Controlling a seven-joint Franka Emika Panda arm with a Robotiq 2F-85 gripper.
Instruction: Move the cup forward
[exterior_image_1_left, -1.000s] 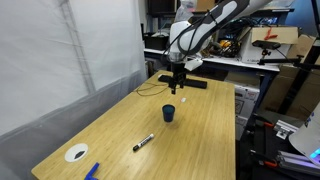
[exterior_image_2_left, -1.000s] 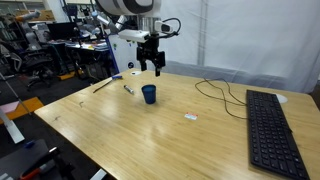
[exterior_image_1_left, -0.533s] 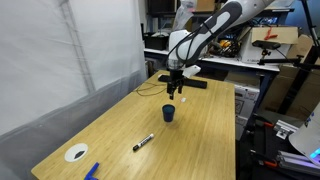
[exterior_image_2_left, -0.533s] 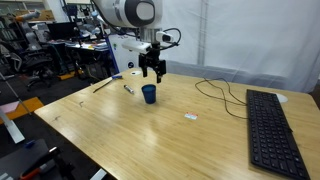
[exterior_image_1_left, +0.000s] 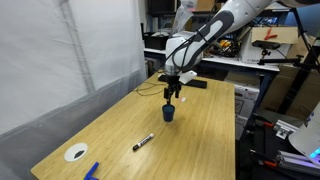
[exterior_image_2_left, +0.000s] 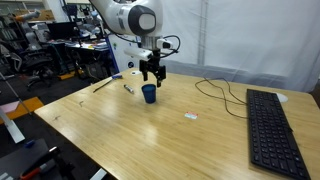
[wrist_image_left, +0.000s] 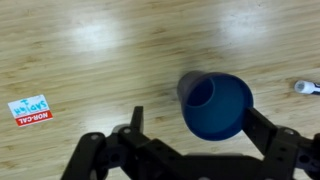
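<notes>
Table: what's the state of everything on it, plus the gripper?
cup: upright, open end up, looks empty, not gripped
gripper: open, just above the cup
marker: lying flat
white disc: lying flat
packet: flat, label up
keyboard: lying flat

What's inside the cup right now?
Nothing visible: the wrist view looks down into the cup and shows only bare blue wall and floor. The open gripper hovers above, one finger over the rim, the other outside it.
</notes>
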